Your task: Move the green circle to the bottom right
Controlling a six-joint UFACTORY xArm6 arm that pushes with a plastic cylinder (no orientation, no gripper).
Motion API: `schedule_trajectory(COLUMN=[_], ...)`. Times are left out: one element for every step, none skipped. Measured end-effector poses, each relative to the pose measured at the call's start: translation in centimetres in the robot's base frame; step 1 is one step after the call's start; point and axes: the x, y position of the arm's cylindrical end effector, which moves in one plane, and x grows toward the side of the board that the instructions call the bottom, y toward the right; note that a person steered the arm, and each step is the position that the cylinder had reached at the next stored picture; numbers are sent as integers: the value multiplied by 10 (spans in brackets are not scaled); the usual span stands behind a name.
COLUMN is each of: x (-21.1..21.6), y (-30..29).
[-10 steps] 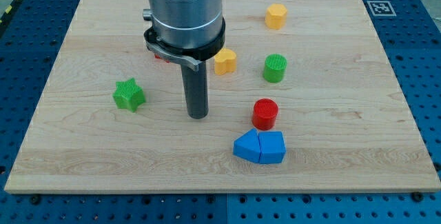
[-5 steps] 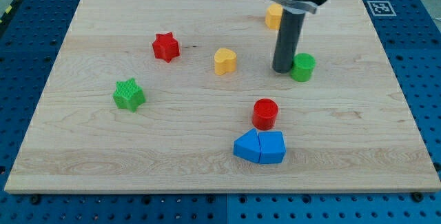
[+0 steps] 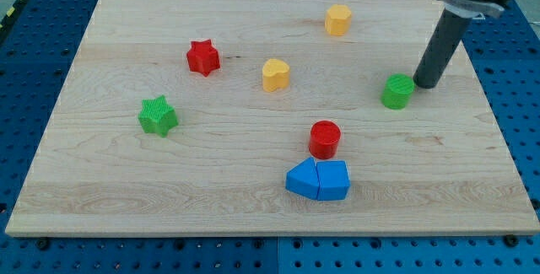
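Note:
The green circle (image 3: 397, 91), a short ribbed cylinder, stands on the wooden board (image 3: 253, 198) right of the middle. My tip (image 3: 424, 85) rests on the board just to the right of it and slightly higher in the view, close to its edge or touching it. The dark rod rises from there toward the view's top right.
A red circle (image 3: 324, 139) sits below left of the green circle, with two joined blue blocks (image 3: 318, 180) under it. A yellow heart (image 3: 275, 74), a yellow hexagon (image 3: 337, 19), a red star (image 3: 202, 57) and a green star (image 3: 158, 115) lie further left and up.
My tip swept from the board's left middle across to the right. The green circle slid right and slightly down. My tip went from its left side to its right side.

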Motion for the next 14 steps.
schedule_trajectory(x=[-9,-8,-8,8,32,51,76,93,112,119,120,141,142,143], y=[-4,-41,-83,-64,-20,6,7,7,7,6,-21,-24,-32,-70])
